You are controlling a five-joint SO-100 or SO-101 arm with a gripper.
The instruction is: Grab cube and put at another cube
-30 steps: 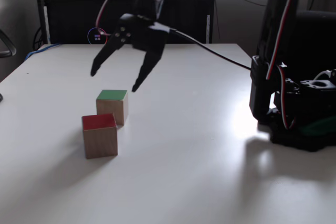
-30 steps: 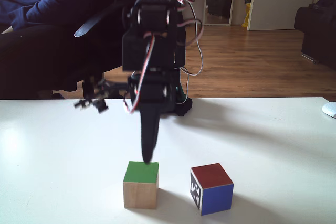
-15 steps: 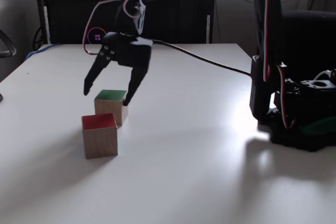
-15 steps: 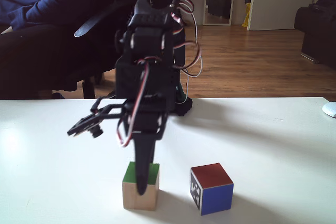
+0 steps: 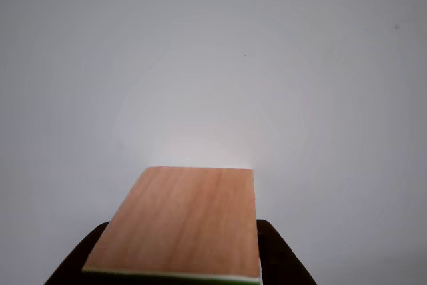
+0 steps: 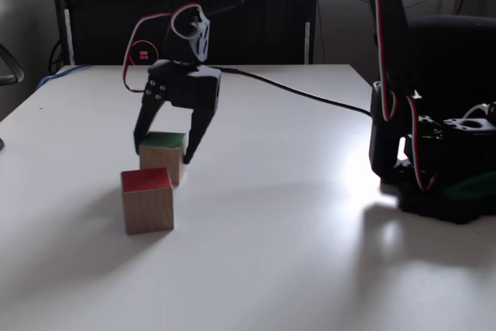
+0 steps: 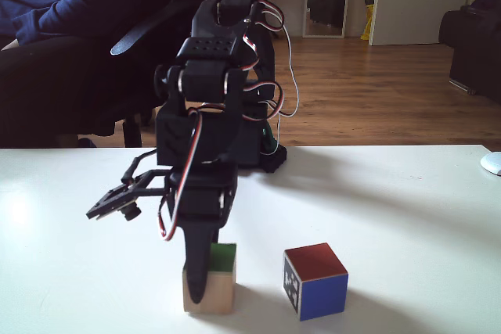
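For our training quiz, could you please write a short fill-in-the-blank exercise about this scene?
1. The gripper straddles the cube whose top face is ____.
2. The other cube has a ____ top face.
3. Both cubes rest on a ____ table.

Missing words: green; red; white

Dim, backlit room. Glare patch on the white counter (image 6: 353, 180) beside the arm base; soft shadows fall toward the camera. Close-up view slightly soft, washed-out pale background. No edge distortion.
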